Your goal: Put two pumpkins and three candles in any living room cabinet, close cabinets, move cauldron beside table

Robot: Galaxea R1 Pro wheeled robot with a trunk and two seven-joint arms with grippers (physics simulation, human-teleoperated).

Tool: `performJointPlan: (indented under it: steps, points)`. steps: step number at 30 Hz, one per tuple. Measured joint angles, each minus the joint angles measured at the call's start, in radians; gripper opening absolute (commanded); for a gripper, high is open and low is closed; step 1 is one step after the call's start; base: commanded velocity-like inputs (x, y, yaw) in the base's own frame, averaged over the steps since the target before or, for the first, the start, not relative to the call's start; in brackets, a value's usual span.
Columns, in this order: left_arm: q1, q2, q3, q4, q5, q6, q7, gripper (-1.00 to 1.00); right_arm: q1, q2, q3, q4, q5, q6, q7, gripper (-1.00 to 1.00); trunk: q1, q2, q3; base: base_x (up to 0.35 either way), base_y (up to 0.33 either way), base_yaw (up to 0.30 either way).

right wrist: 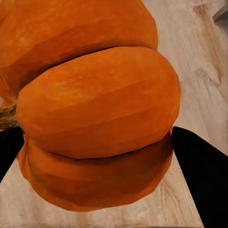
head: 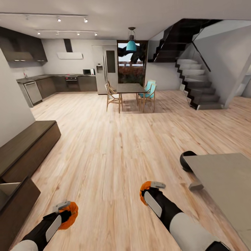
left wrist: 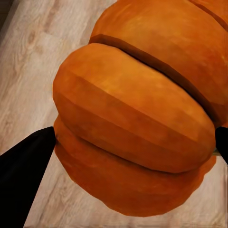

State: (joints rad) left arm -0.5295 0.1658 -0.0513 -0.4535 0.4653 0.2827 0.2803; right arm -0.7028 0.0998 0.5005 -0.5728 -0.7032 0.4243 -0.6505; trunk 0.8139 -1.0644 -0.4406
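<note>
Each of my grippers is shut on a bright-orange ribbed pumpkin, low above the wood floor. The left gripper (head: 69, 212) (left wrist: 128, 147) holds one pumpkin (head: 72, 210) (left wrist: 137, 95) between its black fingers (left wrist: 26, 159). The right gripper (head: 146, 190) (right wrist: 102, 152) holds the other pumpkin (head: 143, 193) (right wrist: 95, 95), whose stem points sideways. The long low dark-brown cabinet (head: 29, 144) runs along the left wall. Its near drawer (head: 7, 190) stands pulled out, pale inside, just left of my left arm. The black cauldron (head: 185, 159) sits on the floor, half hidden behind the grey table (head: 223, 181). The candles are out of view.
Open wood floor stretches ahead between the cabinet and the grey table. A dining table with chairs (head: 130, 90) stands far back in the middle. The kitchen counters (head: 45, 85) are at the back left and a dark staircase (head: 195, 80) at the back right.
</note>
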Motion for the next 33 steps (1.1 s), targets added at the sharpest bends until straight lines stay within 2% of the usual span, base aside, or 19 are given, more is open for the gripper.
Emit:
performJointPlan:
  steps: [1, 3, 9, 33]
  points:
    - [-0.021, 0.001, 0.000, -0.002, 0.002, 0.042, 0.000, -1.00, -0.010, 0.000, 0.000, -0.004, 0.003, 0.045, -0.003, -1.00, 0.000, 0.000, 0.000, 0.313, 0.000, 0.000]
    - [-0.045, 0.001, 0.000, -0.005, -0.003, 0.082, 0.002, -1.00, -0.016, 0.001, -0.001, -0.006, -0.001, 0.091, -0.002, -1.00, 0.000, 0.000, 0.000, 0.307, 0.000, 0.000]
    - [-0.081, 0.003, 0.002, -0.008, 0.000, 0.122, 0.002, -1.00, -0.020, 0.011, 0.000, -0.007, 0.004, 0.128, -0.002, -1.00, 0.000, 0.000, 0.000, 0.302, 0.000, 0.000]
    - [-0.090, 0.002, 0.005, -0.009, -0.001, 0.129, 0.005, -1.00, -0.019, 0.031, 0.007, -0.015, 0.013, 0.128, -0.006, -1.00, 0.000, 0.000, 0.000, 0.319, 0.000, 0.000]
